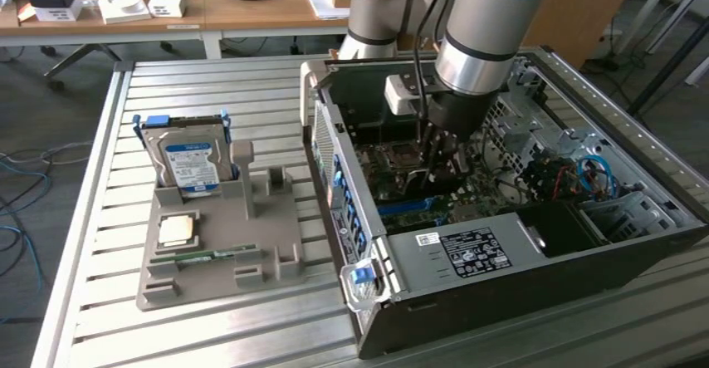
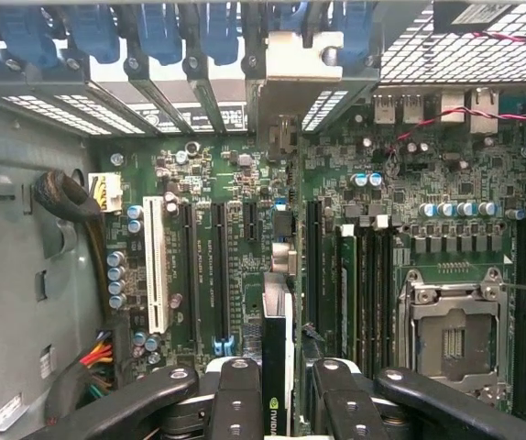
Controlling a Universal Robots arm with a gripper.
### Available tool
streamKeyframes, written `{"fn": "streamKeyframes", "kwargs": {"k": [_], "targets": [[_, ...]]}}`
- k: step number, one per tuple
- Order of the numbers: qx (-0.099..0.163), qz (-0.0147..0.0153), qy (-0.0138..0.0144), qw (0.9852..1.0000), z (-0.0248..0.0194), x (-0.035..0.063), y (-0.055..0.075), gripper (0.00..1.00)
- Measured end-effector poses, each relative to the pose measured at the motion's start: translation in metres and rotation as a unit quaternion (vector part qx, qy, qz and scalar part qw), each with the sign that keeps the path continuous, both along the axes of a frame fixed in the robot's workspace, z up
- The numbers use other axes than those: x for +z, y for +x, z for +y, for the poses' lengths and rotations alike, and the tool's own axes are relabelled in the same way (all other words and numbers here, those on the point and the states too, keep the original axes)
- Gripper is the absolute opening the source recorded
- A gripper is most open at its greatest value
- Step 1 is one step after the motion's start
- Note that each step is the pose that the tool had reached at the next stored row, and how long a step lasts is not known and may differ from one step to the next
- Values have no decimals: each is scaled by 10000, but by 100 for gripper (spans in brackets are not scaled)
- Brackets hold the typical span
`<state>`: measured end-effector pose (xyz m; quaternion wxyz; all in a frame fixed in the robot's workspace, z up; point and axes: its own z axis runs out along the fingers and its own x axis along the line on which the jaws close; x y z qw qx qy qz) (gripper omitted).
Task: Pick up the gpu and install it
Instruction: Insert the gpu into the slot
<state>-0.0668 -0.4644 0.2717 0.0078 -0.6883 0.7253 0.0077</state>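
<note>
gpu (image 2: 277, 330) in end effector (image 2: 283, 376) above motherboard (image 2: 245, 183)

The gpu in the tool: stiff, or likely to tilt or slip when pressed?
Probably stiff: the gpu stands straight, edge-on in the tool. It looks thin and is held by its flat faces, so it may tilt under sideways load.

the gpu (image 2: 278, 357) is a thin card seen edge-on, dark with a pale greyish strip along its upper edge and a small green logo near its held end. it stands upright on its long edge inside the open computer case (image 1: 532, 301), clamped between the two black fingers (image 2: 237, 385) of the gripper (image 2: 281, 390). it sits just above the green motherboard (image 2: 245, 183), parallel to the long black expansion slots (image 2: 217, 266) and just beside them. whether its lower edge is seated in a slot cannot be told.
</note>
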Motion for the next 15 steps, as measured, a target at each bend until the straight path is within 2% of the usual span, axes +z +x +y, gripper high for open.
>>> {"fn": "streamKeyframes", "kwargs": {"k": [15], "targets": [[0, -1, 0, 10000, 0, -13, -58, 26]]}}
